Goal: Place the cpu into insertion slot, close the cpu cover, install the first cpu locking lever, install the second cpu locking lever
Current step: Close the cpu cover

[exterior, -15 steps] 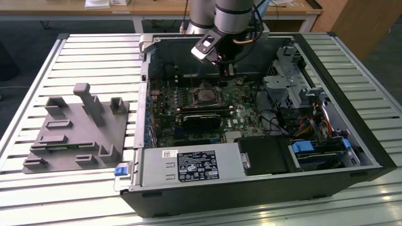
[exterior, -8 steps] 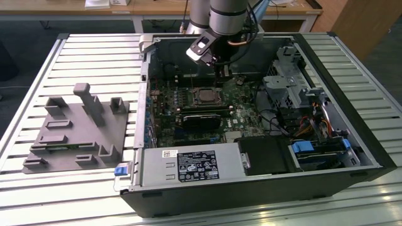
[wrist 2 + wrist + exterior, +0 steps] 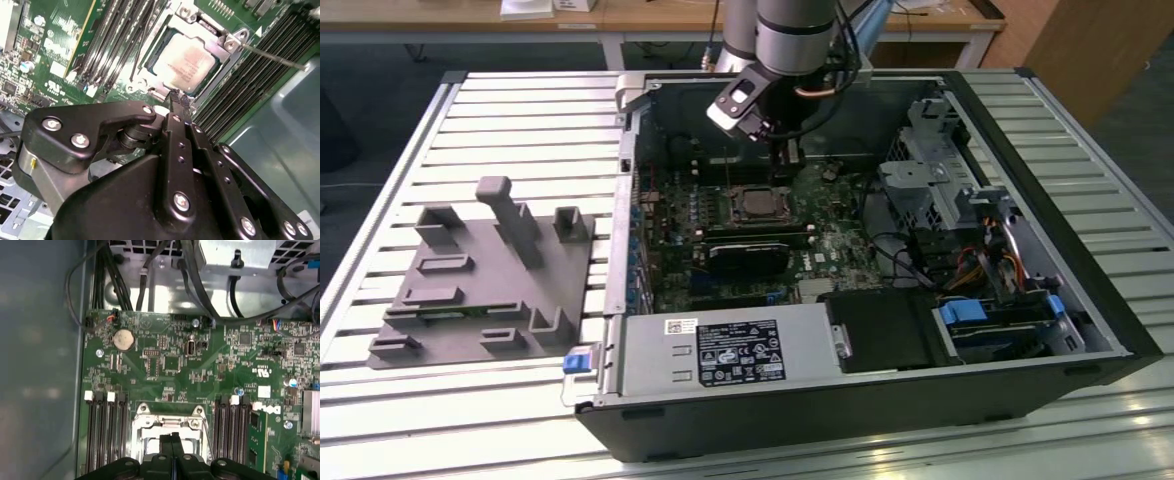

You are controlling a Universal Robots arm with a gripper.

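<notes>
The hand [image 3: 178, 100], pressed together, hangs by the pale silvery cpu [image 3: 186, 62] inside the cpu cover [image 3: 222, 46].

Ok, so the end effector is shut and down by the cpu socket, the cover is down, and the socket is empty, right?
No, not empty: the second wrist view shows the cpu seated in it, framed by the cpu cover. The rest holds: the end effector is shut and down by it.

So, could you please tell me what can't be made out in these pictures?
First wrist view: the gripper hides the lower part of the cpu cover.
Second wrist view: the gripper hides the cpu cover's near edge.
Exterior view: the cpu is too small to tell if covered.
</notes>
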